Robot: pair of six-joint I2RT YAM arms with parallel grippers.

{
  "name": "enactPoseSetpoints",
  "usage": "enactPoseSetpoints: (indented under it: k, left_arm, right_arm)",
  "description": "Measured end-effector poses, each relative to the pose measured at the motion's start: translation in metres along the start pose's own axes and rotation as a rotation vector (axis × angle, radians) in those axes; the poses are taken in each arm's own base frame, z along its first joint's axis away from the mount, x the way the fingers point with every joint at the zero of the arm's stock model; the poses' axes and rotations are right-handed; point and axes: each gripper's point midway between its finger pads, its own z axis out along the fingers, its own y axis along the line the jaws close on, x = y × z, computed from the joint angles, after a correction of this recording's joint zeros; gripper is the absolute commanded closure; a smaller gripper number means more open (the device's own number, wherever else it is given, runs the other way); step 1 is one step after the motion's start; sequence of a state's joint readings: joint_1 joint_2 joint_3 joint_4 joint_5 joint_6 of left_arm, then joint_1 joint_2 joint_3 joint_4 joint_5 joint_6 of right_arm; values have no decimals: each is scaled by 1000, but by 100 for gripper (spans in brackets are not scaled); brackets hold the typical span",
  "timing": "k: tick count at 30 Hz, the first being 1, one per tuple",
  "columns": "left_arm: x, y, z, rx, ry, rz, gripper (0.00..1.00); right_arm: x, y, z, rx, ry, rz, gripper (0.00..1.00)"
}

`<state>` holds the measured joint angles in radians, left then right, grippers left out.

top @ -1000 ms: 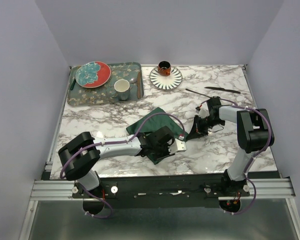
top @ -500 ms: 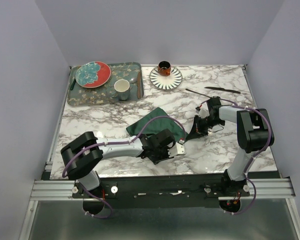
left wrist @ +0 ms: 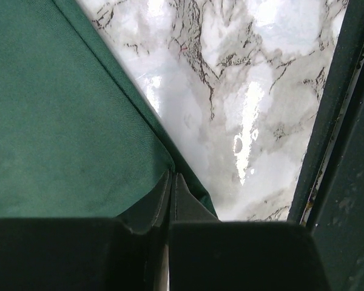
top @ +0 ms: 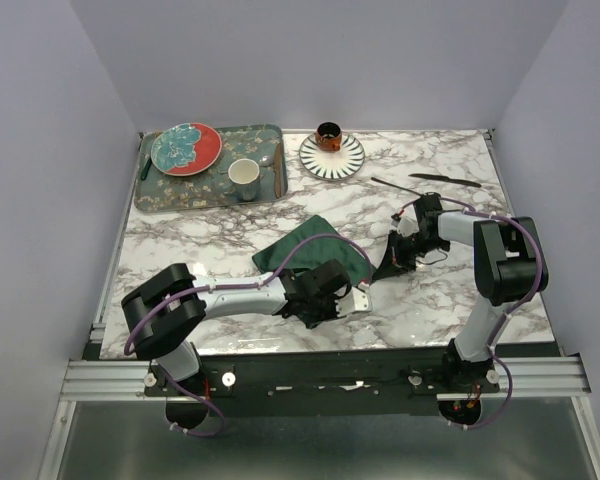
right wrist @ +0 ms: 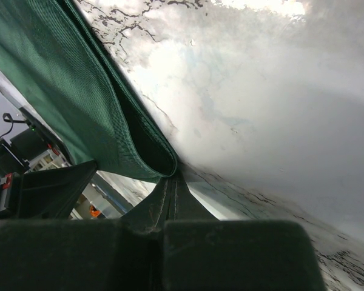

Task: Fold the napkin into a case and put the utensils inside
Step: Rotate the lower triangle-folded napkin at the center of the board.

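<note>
Napkin (top: 315, 245) at front middle of counter (top: 430, 300), near fold pinched in left pincer (left wrist: 171, 182), right corner pinched in right pincer (right wrist: 171, 182). Farther right, fork (top: 395, 187) and knife (top: 445, 180) on bare marble. At back left, tray (top: 180, 195) holding plate (top: 186, 148), cup (top: 244, 178), spoon (top: 268, 160); beside it, striped plate (top: 346, 160) bearing orange cup (top: 328, 134). Since a second ago: left pincer drawn slightly nearer, right pincer unmoved.
</note>
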<state>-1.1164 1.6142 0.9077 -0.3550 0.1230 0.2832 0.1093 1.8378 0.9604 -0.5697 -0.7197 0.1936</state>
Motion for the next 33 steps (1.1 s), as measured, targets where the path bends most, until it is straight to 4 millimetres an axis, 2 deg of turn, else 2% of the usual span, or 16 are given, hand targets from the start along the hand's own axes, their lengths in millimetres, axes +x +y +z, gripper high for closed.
enactPoseSetpoints:
  k: [4,14,16,17,19,20,22,23,26,30,33]
  left_arm:
    - [2,-1,0,3,7,3,97]
    - [4,-3,0,9,17,13,96]
    - [5,-3,0,10,19,19,89]
    - [6,-4,0,12,21,21,85]
    - [8,-6,0,16,30,27,79]
    - [9,-6,0,17,31,29,77]
    - [9,-7,0,18,32,33,76]
    - [9,-7,0,18,33,32,76]
    - [9,-7,0,19,33,33,76]
    - [9,-7,0,19,33,33,73]
    - [9,-7,0,19,33,33,71]
  right_arm:
    - [-1,0,0,0,-1,2,99]
    - [0,-1,0,-5,3,9,99]
    - [-1,0,-1,-5,5,10,91]
    - [-1,0,-1,-5,5,10,81]
    - [-1,0,-1,-4,6,7,72]
    - [-2,1,-2,-5,7,5,64]
    - [-3,2,-4,-8,8,-2,57]
    - [-4,3,-5,-13,9,-4,50]
    - [-7,2,-14,-26,2,-6,45]
    - [-7,1,-30,-43,-11,-10,44]
    - [-6,8,-33,-75,-6,-17,43]
